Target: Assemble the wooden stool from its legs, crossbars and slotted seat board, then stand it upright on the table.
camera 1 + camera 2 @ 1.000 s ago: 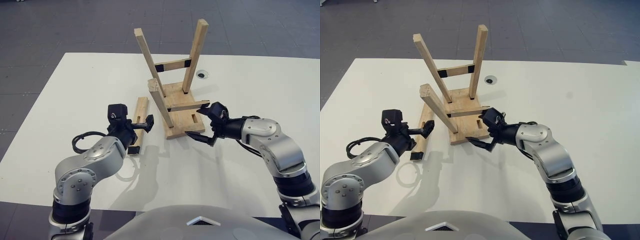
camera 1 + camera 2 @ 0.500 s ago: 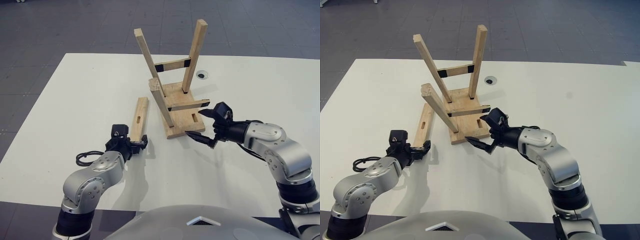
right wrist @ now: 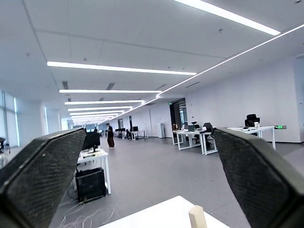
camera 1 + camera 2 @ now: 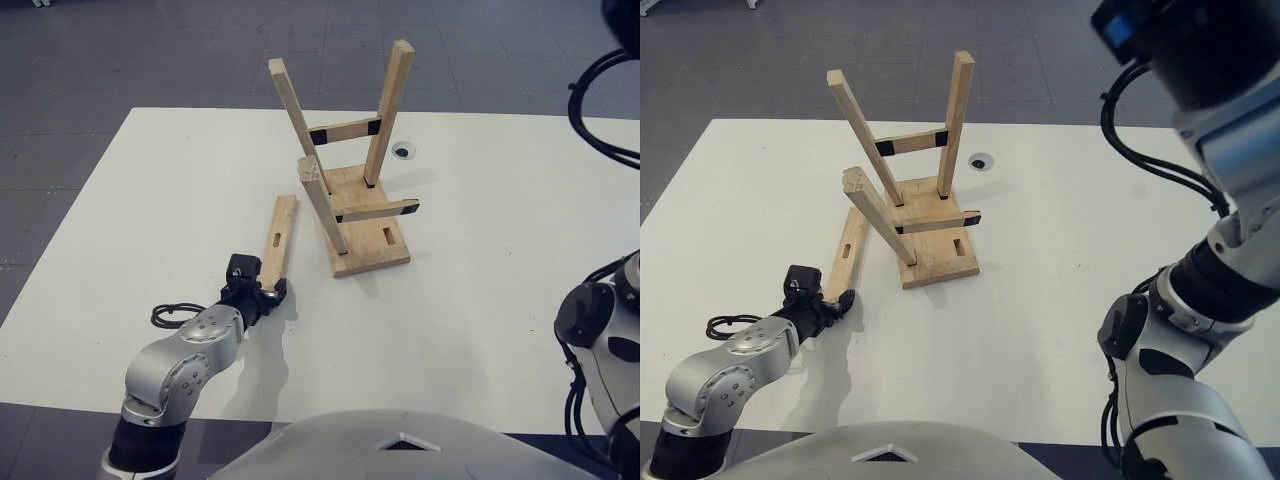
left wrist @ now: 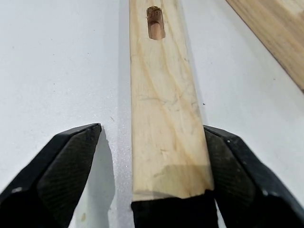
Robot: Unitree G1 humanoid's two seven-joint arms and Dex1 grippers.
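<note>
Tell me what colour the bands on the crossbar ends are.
Black bands, clearest in the left eye view.

stool (image 4: 352, 190) and loose leg (image 4: 281, 232): pale wood. crossbars (image 4: 346, 130): black bands at the ends. leg's near end black. table (image 4: 500, 200) white, floor (image 4: 150, 50) dark grey. left gripper (image 5: 152, 128) pads (image 5: 66, 166) black, cross-hatched.

Long ceiling strips (image 3: 121, 69) are lighting the room brightly and evenly (they are running in parallel rows overhead); the white table (image 4: 500, 220) is glowing pale under them, while the stool (image 4: 355, 190) and the loose leg (image 5: 164, 118) are casting only faint, soft-edged shadows.
</note>
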